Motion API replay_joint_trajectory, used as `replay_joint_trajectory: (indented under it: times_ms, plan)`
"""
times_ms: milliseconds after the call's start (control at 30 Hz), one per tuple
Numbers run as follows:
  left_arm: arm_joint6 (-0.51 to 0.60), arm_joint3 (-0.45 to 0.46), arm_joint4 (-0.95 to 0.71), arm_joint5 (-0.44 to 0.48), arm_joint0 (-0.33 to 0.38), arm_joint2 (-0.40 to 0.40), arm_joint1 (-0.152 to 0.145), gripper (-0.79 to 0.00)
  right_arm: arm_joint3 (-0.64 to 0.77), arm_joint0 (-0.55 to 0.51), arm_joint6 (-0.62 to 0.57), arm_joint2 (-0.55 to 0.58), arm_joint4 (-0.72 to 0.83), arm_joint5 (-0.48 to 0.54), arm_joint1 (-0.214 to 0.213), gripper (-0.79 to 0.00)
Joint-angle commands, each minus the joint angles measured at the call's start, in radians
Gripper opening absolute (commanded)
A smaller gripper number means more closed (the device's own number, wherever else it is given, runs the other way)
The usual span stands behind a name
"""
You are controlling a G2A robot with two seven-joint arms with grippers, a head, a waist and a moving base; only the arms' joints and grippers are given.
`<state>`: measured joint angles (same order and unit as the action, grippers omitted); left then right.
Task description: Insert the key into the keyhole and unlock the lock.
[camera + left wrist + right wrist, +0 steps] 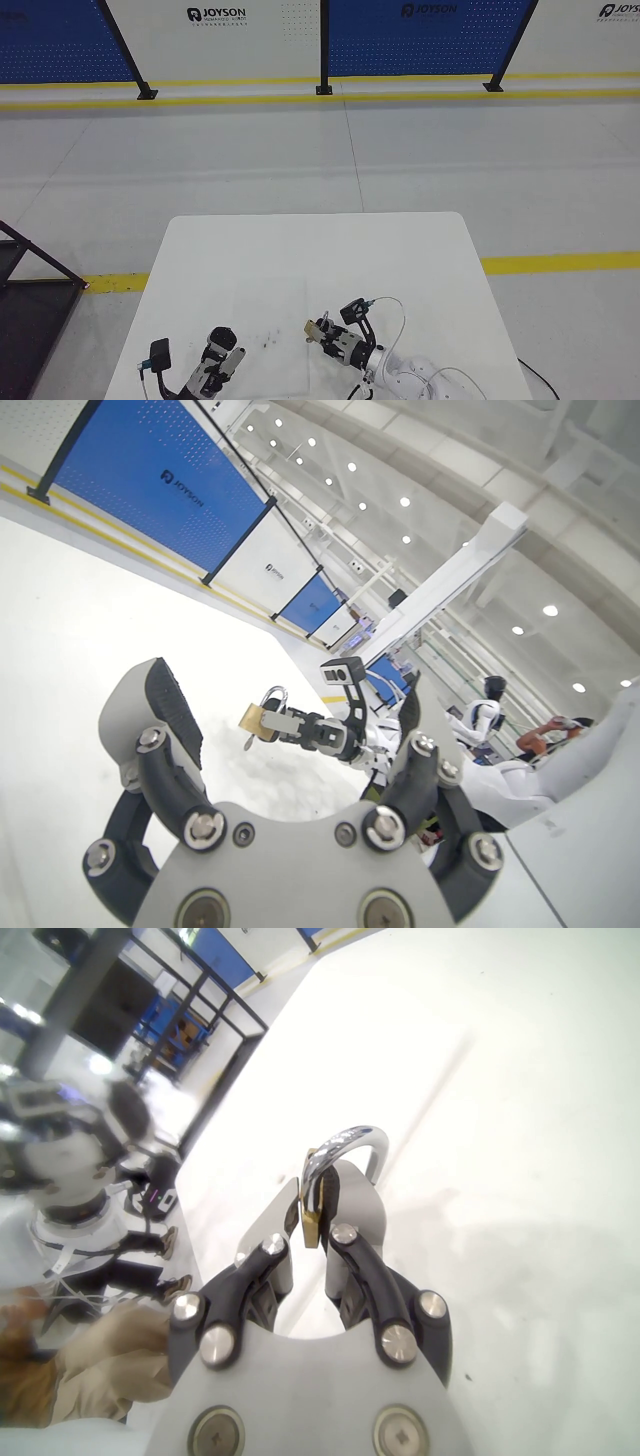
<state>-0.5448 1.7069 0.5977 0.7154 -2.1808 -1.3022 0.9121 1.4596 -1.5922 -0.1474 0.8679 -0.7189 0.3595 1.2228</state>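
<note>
My right gripper [322, 335] is shut on a brass padlock [313, 328] and holds it just above the white table [400, 260], near the front middle. In the right wrist view the brass body [310, 1227] sits pinched between the fingers, and the silver shackle [345, 1140] arches beyond them. From the left wrist view the padlock [252, 720] shows side-on, with a small silver key [248, 743] sticking out of its underside. My left gripper [292, 710] is open and holds nothing. It is held up above the table's front left [226, 360], pointing toward the padlock.
Dark smudges [268, 342] mark the table between the two grippers. A black frame [30, 262] stands beside the table's left edge. Blue and white barrier panels [420, 35] line the floor far behind, with white table surface stretching back from the grippers.
</note>
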Motion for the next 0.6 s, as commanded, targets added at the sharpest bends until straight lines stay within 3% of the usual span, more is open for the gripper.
replay_joint_trajectory:
  times_ms: [0, 100, 267, 567]
  plan:
    - [0.047, 0.024, -0.029, -0.038, -0.019, -0.014, -0.002, 0.0, 0.007, -0.002, -0.018, 0.002, -0.006, -0.014, -0.002, -0.785]
    - [0.071, 0.042, -0.043, -0.062, -0.025, -0.021, -0.002, 0.0, 0.014, -0.007, -0.029, 0.007, -0.017, -0.044, -0.004, -0.785]
    - [0.071, 0.042, -0.043, -0.062, -0.025, -0.021, -0.002, 0.0, 0.025, -0.015, -0.05, 0.009, -0.027, -0.08, -0.006, -0.489]
    - [0.071, 0.042, -0.043, -0.062, -0.025, -0.021, -0.002, 0.0, 0.047, -0.03, -0.062, 0.015, -0.047, -0.121, -0.011, -0.413]
